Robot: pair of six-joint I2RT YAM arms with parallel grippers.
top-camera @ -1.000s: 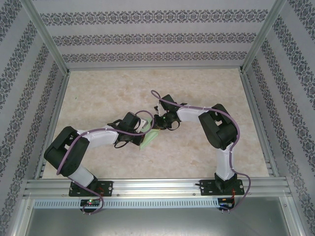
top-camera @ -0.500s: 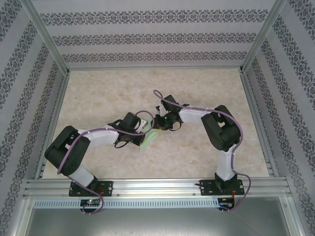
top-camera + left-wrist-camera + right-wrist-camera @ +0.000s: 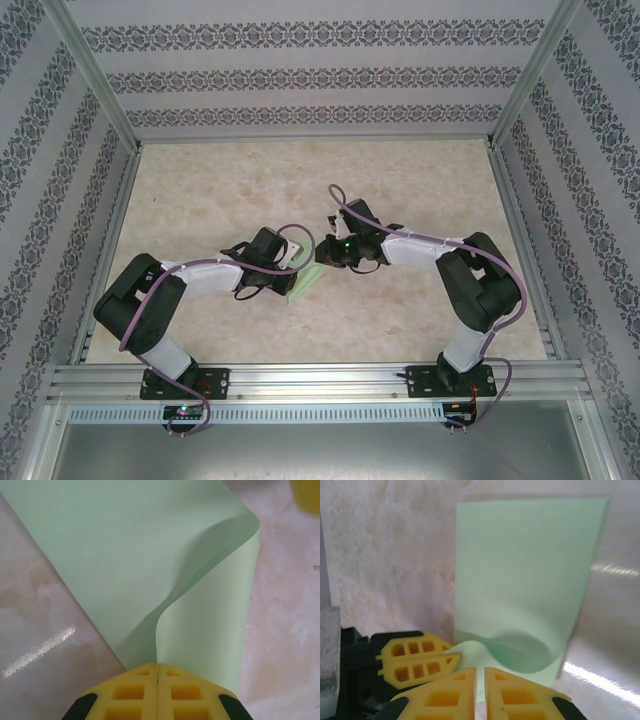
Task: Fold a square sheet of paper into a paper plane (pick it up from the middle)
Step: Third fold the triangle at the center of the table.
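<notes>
1. Pinching the thin pale green square sheet of paper (image 3: 125,555), the left claw (image 3: 157,669) is pressed together.
2. The right claw (image 3: 481,672) hovers by its curled edge.
3. It lies on the beige marbled bench (image 3: 400,170) between them.

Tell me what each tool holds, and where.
Left tool pinches the square sheet of paper at a lifted, curling edge. Right tool sits at the curled edge; it holds nothing.

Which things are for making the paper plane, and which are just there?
For the job:
green paper, curled over on itself
left hand, pinching the paper's edge
right hand, close by the paper

Just there:
table
patterned walls
metal frame
</notes>
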